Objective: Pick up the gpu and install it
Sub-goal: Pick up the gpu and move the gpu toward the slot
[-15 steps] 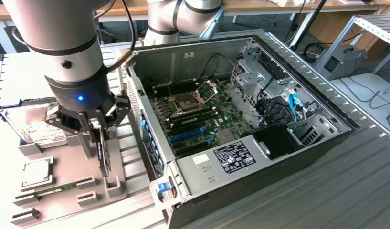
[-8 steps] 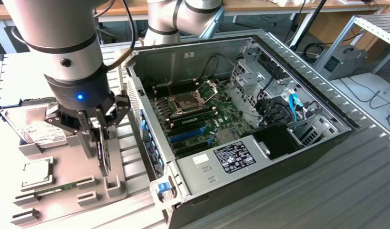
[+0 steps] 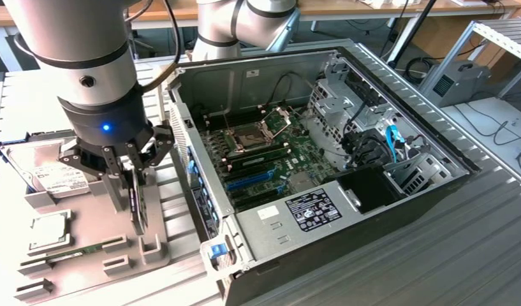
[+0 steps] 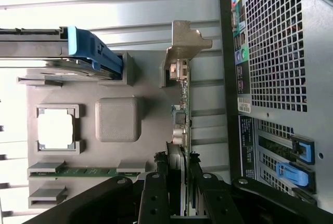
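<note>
The gpu (image 3: 138, 207) is a thin black card seen edge-on, hanging upright over the grey parts tray (image 3: 162, 220) at the exterior view's left. My gripper (image 3: 128, 197) is shut on its upper edge, one finger on each side. In the wrist view the gpu (image 4: 183, 107) runs away from my gripper (image 4: 183, 156), its silver bracket (image 4: 184, 42) at the far end. The card's lower edge is just above the tray's slotted holder (image 3: 150, 250). The open computer case (image 3: 243, 76) lies beside it, with the motherboard (image 3: 273, 156) and blue card slots (image 3: 247, 180) exposed.
On the tray lie a silver hard drive (image 3: 48, 169) in a blue caddy (image 4: 93, 52), a square processor (image 4: 54, 129) and a green memory stick (image 4: 86, 172). The case's perforated rear wall (image 4: 281, 42) with blue latches (image 4: 296, 174) stands close to the card. Cables and drive cages fill the case's far side.
</note>
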`<move>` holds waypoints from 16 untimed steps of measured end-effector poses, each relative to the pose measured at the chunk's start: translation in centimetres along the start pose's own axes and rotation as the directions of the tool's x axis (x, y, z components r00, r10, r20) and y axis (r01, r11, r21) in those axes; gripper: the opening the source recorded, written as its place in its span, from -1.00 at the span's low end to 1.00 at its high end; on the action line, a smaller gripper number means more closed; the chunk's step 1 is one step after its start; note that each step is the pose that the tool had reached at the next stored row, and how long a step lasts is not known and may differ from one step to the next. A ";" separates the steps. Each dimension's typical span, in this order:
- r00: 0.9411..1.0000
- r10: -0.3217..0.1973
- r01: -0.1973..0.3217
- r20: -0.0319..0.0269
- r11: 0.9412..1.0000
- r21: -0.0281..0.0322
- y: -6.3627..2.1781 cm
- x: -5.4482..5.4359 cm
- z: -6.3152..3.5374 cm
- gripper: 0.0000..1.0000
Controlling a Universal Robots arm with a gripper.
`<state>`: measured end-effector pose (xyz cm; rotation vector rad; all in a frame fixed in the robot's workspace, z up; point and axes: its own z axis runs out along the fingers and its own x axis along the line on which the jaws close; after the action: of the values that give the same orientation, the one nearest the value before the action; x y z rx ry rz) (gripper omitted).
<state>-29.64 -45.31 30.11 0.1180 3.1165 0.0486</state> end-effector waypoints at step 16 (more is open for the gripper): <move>1.000 0.000 0.000 0.000 1.000 0.000 0.02 0.0 -0.68 -0.47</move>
<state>-29.64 -45.32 30.79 0.1180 3.1166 0.0484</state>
